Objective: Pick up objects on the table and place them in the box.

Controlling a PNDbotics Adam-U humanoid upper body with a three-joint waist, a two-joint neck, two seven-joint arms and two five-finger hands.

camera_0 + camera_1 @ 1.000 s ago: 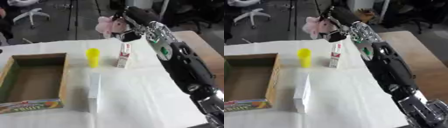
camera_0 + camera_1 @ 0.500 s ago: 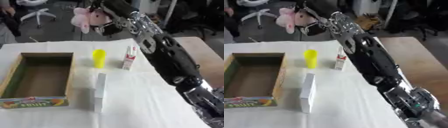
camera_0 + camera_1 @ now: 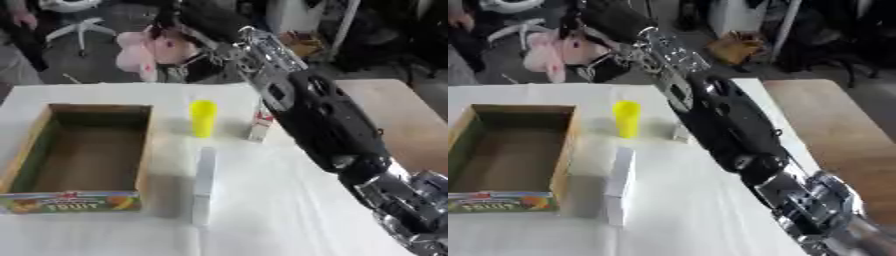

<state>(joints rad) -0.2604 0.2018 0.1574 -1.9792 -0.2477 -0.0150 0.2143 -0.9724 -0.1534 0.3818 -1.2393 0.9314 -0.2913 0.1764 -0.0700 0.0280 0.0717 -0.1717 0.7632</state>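
pink plush toy (image 3: 144, 52) | held aloft in right robot hand (image 3: 188, 22) | above table

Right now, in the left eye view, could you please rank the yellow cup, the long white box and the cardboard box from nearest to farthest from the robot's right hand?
The right hand holds a pink plush toy high above the table.
1. Yellow cup, upright, just below the hand.
2. Cardboard box, on the left; its far wall is nearest.
3. Long white box, nearer the table's front.

Both head cameras look down and forward from close above the white-covered bench (image 3: 262, 220). They share the cardboard box (image 3: 52, 200), yellow cup (image 3: 626, 118) and the floor beyond.
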